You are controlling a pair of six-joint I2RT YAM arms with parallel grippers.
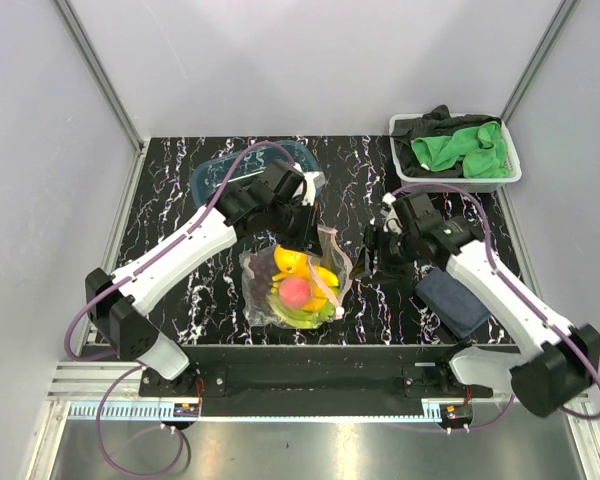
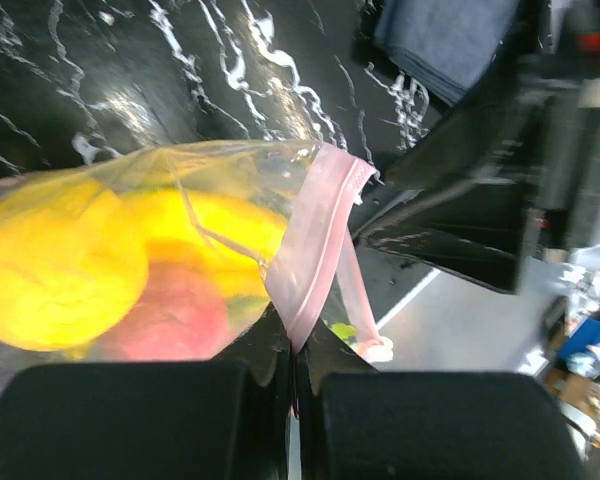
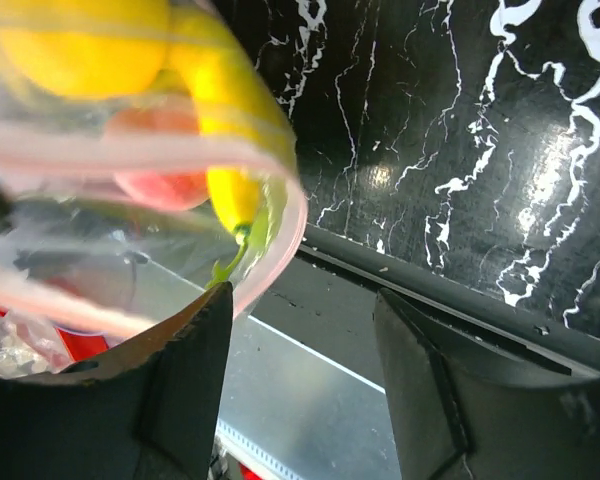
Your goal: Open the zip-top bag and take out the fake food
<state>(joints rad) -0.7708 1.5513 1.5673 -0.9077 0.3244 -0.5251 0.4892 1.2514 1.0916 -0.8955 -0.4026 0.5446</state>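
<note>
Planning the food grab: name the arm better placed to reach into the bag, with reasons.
Probably right. The right gripper stands open and empty at the zip-top bag's mouth; the left gripper is shut on the pink zip strip.

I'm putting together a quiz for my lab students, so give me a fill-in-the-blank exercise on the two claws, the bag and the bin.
1. The left claw is shut on the zip-top bag's pink ____.
2. The right claw has its jaws ____.
3. The fake food lies ____ the bag.
4. The white bin at the back right holds green and ____ cloths.
Missing words: zip strip; open; inside; black.
</note>
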